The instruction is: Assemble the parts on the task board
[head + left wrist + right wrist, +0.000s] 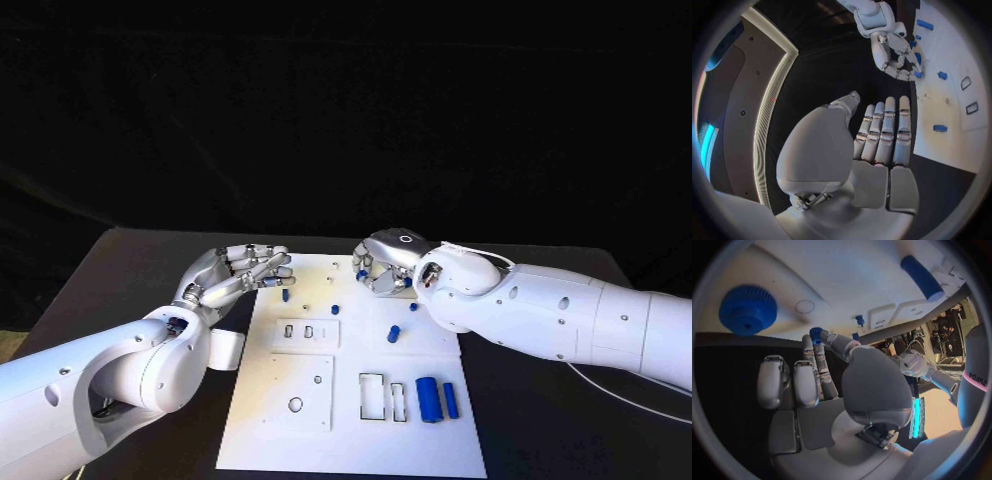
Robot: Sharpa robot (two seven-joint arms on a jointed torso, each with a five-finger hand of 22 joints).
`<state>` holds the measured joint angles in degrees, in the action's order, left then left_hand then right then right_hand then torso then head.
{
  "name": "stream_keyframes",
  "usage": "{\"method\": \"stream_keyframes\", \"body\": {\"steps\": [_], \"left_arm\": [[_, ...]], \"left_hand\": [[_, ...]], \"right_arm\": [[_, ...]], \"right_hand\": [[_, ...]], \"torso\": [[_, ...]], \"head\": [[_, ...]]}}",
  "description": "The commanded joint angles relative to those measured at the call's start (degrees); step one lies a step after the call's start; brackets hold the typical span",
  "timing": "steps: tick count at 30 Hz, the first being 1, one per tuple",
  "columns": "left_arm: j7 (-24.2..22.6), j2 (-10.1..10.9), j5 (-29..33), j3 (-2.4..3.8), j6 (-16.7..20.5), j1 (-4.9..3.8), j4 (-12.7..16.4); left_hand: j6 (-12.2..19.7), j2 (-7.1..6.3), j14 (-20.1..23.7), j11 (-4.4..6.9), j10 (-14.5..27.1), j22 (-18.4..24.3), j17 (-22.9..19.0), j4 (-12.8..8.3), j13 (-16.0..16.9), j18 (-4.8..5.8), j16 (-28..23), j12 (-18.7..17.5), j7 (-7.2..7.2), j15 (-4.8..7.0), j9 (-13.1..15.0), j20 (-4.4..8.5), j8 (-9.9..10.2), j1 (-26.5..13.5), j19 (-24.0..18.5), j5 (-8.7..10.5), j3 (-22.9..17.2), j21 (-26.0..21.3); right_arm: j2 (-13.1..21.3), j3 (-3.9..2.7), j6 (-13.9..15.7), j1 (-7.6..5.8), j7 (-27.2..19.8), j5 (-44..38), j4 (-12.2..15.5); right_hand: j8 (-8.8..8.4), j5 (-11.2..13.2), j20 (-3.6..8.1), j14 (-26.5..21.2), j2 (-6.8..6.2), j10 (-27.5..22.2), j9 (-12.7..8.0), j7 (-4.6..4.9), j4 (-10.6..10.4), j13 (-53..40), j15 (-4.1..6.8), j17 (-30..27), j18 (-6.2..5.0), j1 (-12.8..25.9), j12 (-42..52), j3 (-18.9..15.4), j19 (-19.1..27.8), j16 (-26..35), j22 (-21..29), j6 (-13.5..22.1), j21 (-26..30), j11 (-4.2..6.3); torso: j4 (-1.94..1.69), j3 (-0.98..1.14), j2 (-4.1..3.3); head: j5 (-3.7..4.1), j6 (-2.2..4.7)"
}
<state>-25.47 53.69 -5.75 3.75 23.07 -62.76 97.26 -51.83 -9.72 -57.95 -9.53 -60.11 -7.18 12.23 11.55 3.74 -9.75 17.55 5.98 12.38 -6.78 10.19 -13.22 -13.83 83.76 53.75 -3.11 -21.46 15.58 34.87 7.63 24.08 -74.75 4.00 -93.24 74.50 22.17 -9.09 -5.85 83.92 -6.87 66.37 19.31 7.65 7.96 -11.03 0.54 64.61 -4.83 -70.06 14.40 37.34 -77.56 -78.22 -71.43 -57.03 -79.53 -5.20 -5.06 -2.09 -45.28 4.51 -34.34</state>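
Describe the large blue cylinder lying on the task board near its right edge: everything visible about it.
The large blue cylinder is a plain, smooth, plastic-looking part lying on its side on the white task board, pointing away from the robot. A thinner blue rod lies alongside on its right, a rectangular cutout to its left. Neither hand touches it.

Small blue parts lie scattered on the white task board.

We note a white task board on a black table. The parts are blue, among them a ridged gear and a plain cylinder. Both silver hands, left and right, extend from white arms; the right hand's fingertip piece appears blue.
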Motion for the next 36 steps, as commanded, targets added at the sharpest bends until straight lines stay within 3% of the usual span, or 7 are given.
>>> {"method": "stream_keyframes", "body": {"steps": [1,14,22,36], "left_arm": [[-0.22,-0.16,0.30,0.05,-1.11,-0.07,0.25],[-0.16,0.05,0.40,0.15,-1.15,-0.07,1.16],[-0.13,0.15,0.41,0.25,-1.11,-0.08,1.35],[-0.07,0.06,0.41,0.37,-1.11,-0.08,1.35]], "left_hand": [[0.43,-0.22,-0.13,-0.03,0.23,0.03,0.09,-0.09,-0.07,-0.72,0.25,-0.23,0.07,-0.22,-0.03,-0.11,0.38,-0.41,0.47,0.17,-0.39,0.26],[0.60,-0.23,-0.09,-0.09,0.36,0.04,0.17,-0.18,-0.07,-0.72,0.28,-0.46,0.13,-0.24,-0.05,-0.11,0.51,-0.46,0.47,0.17,-0.52,0.28],[0.60,-0.23,-0.09,-0.09,0.36,0.04,0.17,-0.18,-0.07,-0.72,0.28,-0.46,0.13,-0.24,-0.05,-0.11,0.51,-0.46,0.47,0.17,-0.52,0.28],[0.64,-0.22,-0.08,-0.11,0.40,0.05,0.21,-0.22,-0.06,-0.71,0.29,-0.55,0.15,-0.25,-0.06,-0.11,0.54,-0.49,0.47,0.18,-0.58,0.29]], "right_arm": [[-0.92,-0.06,3.82,-0.04,1.47,-1.28,-1.04],[-4.37,-0.24,8.13,-0.11,2.79,-2.20,-4.35],[-5.18,-0.26,8.12,-0.10,2.79,-2.25,-4.95],[-6.04,-0.26,6.75,0.11,2.47,-1.97,-5.95]], "right_hand": [[0.24,0.02,0.37,1.63,1.20,1.49,0.03,0.23,-0.01,-1.24,0.18,0.01,0.64,-1.73,0.02,0.44,-0.03,-0.22,0.01,0.04,-0.23,1.57],[0.21,0.20,0.33,1.67,1.02,1.33,0.15,0.31,-0.04,-1.25,0.11,0.17,0.67,-1.56,-0.07,0.45,-0.07,-0.35,-0.13,0.22,-0.31,1.48],[0.21,0.20,0.33,1.67,1.02,1.33,0.15,0.31,-0.04,-1.25,0.11,0.17,0.67,-1.56,-0.07,0.45,-0.07,-0.35,-0.13,0.22,-0.31,1.48],[0.21,0.30,0.31,1.64,0.95,1.27,0.22,0.33,-0.09,-1.25,0.08,-0.03,0.65,-1.46,-0.10,0.44,-0.01,-0.29,-0.07,0.29,-0.27,1.44]], "torso": [[-0.32,-0.19,-0.14],[-1.13,-0.55,-0.75],[-1.61,-0.65,-1.18],[-1.86,-0.71,-1.65]], "head": [[0.06,0.19],[0.53,0.44],[0.74,0.39],[0.74,0.17]]}}
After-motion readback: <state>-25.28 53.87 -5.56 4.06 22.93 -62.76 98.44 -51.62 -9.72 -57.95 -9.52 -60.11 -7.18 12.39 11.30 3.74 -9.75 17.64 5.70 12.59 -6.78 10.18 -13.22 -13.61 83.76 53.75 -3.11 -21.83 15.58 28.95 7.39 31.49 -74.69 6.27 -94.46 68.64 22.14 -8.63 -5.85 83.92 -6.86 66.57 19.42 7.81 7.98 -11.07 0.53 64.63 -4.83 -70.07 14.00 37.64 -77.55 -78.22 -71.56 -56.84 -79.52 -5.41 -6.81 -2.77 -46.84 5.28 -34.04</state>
